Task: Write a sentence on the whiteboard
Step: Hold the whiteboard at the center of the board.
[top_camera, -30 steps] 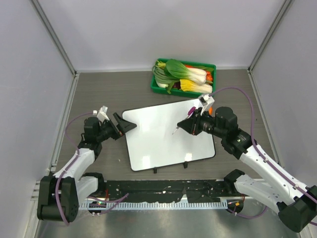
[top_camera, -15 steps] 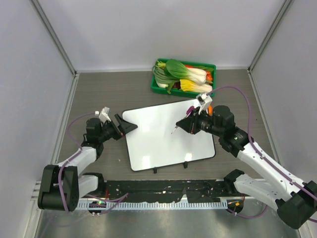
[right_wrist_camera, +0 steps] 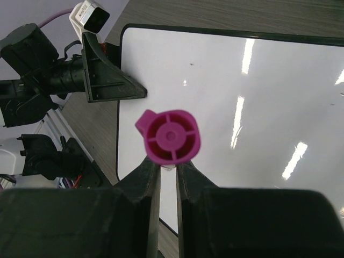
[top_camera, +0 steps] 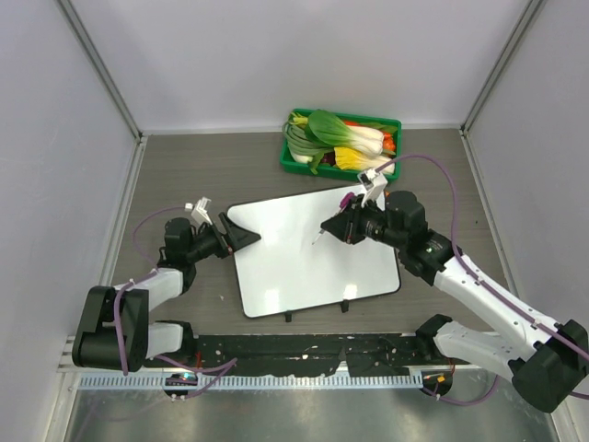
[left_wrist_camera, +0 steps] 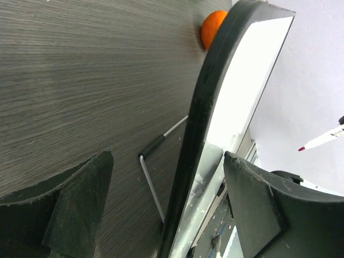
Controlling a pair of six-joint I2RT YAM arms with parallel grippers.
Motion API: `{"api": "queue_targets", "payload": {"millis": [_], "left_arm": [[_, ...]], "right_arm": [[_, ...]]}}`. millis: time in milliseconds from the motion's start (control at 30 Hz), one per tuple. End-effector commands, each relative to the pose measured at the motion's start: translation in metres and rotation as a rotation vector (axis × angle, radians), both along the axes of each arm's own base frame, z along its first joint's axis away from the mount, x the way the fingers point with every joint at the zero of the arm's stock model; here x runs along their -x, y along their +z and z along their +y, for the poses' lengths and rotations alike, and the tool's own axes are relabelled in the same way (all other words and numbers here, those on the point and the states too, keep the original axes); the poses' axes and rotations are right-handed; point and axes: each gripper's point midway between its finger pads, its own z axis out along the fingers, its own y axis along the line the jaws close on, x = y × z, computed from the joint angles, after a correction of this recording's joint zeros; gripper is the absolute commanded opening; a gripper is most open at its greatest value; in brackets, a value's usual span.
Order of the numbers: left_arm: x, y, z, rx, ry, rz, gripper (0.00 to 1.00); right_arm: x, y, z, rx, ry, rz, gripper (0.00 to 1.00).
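Note:
The whiteboard (top_camera: 304, 262) lies tilted on the wood table, and no sentence shows on its white face (right_wrist_camera: 258, 91). My left gripper (top_camera: 241, 236) is open at the board's left corner. In the left wrist view the board's black rim (left_wrist_camera: 201, 113) stands edge-on between the two fingers (left_wrist_camera: 80, 199), touching neither. My right gripper (top_camera: 339, 226) hovers over the board's middle, shut on a magenta marker (top_camera: 329, 221). The marker's capped end (right_wrist_camera: 169, 135) points at the right wrist camera, and its tip (left_wrist_camera: 322, 141) hangs just above the board.
A green tray (top_camera: 293, 166) of leafy vegetables stands behind the board at the back. An orange ball (left_wrist_camera: 214, 27) lies by the board's far edge. The board's wire stand leg (left_wrist_camera: 153, 183) rests on the table beneath it. Grey walls enclose three sides.
My left gripper has slid right until its fingers straddle the board's corner, and its jaws have narrowed a little. My right gripper has carried the marker slightly left over the board.

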Motion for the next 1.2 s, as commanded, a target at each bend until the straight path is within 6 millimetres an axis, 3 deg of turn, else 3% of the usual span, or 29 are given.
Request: {"api": "queue_targets", "payload": {"millis": [0, 67, 200, 433, 567, 833, 1033, 1167], "left_arm": [[0.002, 0.007, -0.005, -0.009, -0.053, -0.089, 0.86], [0.003, 0.007, -0.005, -0.014, -0.057, -0.096, 0.83], [0.006, 0.004, -0.004, -0.018, -0.055, -0.092, 0.79], [0.01, 0.002, -0.001, -0.044, -0.043, -0.091, 0.78], [0.013, 0.004, 0.002, -0.067, -0.026, -0.104, 0.73], [0.017, 0.002, 0.009, -0.112, 0.002, -0.109, 0.46], [0.02, 0.004, 0.009, -0.115, -0.007, -0.122, 0.16], [0.022, 0.003, 0.009, -0.12, -0.011, -0.124, 0.03]], "right_arm": [[-0.008, 0.04, 0.017, -0.074, -0.022, -0.104, 0.01], [-0.009, 0.047, 0.025, -0.089, -0.02, -0.136, 0.01], [-0.009, 0.041, 0.034, -0.083, -0.035, -0.152, 0.01], [-0.018, 0.044, 0.031, -0.105, -0.102, -0.206, 0.01], [-0.024, 0.042, 0.035, -0.114, -0.114, -0.214, 0.01], [-0.032, 0.049, 0.045, -0.101, -0.137, -0.259, 0.01], [-0.035, 0.053, 0.054, -0.096, -0.135, -0.291, 0.01], [-0.037, 0.059, 0.059, -0.111, -0.134, -0.325, 0.01]]}}
